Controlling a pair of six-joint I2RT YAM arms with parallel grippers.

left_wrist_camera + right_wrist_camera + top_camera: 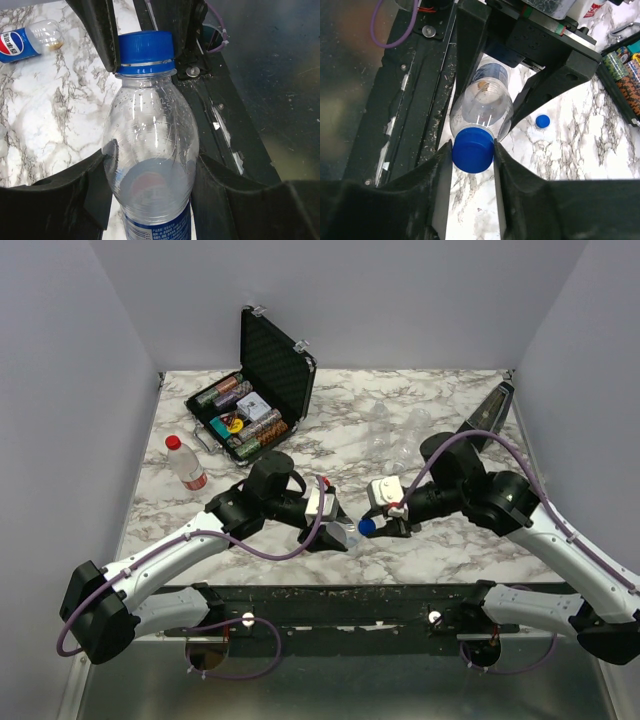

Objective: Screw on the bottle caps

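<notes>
The left gripper (150, 192) clasps the blue-labelled bottle (150, 145) at mid-body, above the near edge of the desk (440, 540); long axis steeply slanted, neck pointing up and to the right, where the right gripper (472, 151) pinches its blue cap (473, 148).

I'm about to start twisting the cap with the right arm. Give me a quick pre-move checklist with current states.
1. Left gripper clamped on the blue-label bottle body: ok.
2. Blue cap sitting on the bottle neck: ok.
3. Cap square to the neck, not tilted: ok.
4. Right gripper closed on both sides of the cap: ok.
5. Threads engaged, and how tight: cannot tell.
</notes>
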